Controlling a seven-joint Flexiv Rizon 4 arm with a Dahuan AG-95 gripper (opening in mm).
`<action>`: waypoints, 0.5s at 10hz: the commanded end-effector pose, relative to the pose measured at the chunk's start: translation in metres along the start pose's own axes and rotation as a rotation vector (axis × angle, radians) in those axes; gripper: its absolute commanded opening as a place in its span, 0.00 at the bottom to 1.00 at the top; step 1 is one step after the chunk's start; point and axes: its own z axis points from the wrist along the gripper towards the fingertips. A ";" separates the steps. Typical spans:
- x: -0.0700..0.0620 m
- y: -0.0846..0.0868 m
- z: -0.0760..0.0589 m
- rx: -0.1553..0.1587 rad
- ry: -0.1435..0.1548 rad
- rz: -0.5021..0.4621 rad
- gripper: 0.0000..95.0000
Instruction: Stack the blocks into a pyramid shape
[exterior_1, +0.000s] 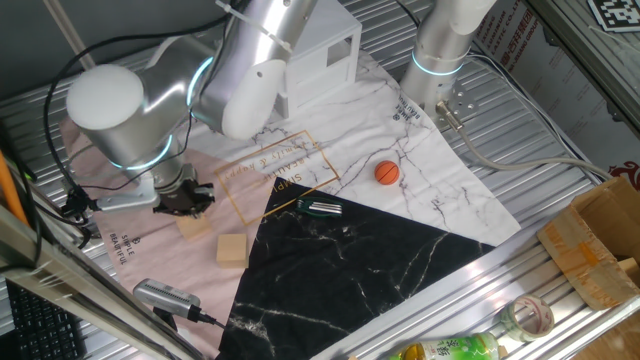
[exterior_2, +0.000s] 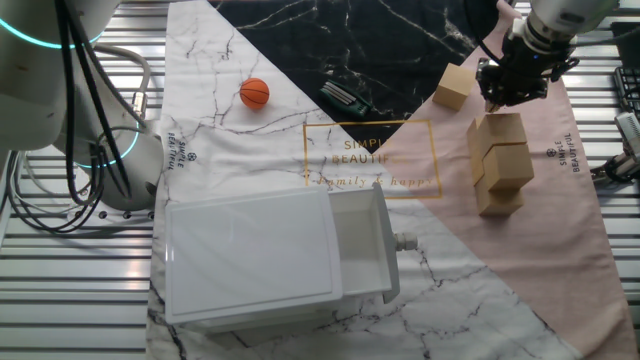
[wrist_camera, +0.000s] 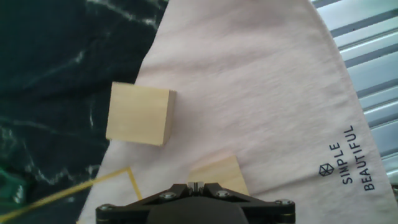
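Note:
My gripper (exterior_2: 505, 97) hangs over the pink cloth with its jaws closed together and nothing between them. In the hand view the gripper (wrist_camera: 196, 185) is right above the edge of one tan wooden block (wrist_camera: 214, 174). A loose block (wrist_camera: 140, 114) lies to the upper left of it. In the other fixed view the loose block (exterior_2: 453, 86) lies left of the gripper. A cluster of stacked blocks (exterior_2: 500, 160) stands just beyond the fingertips. In one fixed view the gripper (exterior_1: 185, 198) is over a block (exterior_1: 193, 225), the loose block (exterior_1: 232, 249) lies to its right, and the arm hides the rest.
An orange ball (exterior_2: 254, 93) lies on the white marble cloth. A white box-like house (exterior_2: 270, 255) stands with its drawer open. A small green-and-black tool (exterior_2: 347, 96) lies on the black marble sheet (exterior_1: 340, 270). A second arm's base (exterior_1: 440, 60) stands at the back.

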 end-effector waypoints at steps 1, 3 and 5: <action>-0.016 0.007 0.000 0.001 -0.004 0.103 0.00; -0.026 0.014 -0.002 -0.015 -0.025 0.375 0.00; -0.028 0.015 -0.001 -0.025 -0.048 0.489 0.00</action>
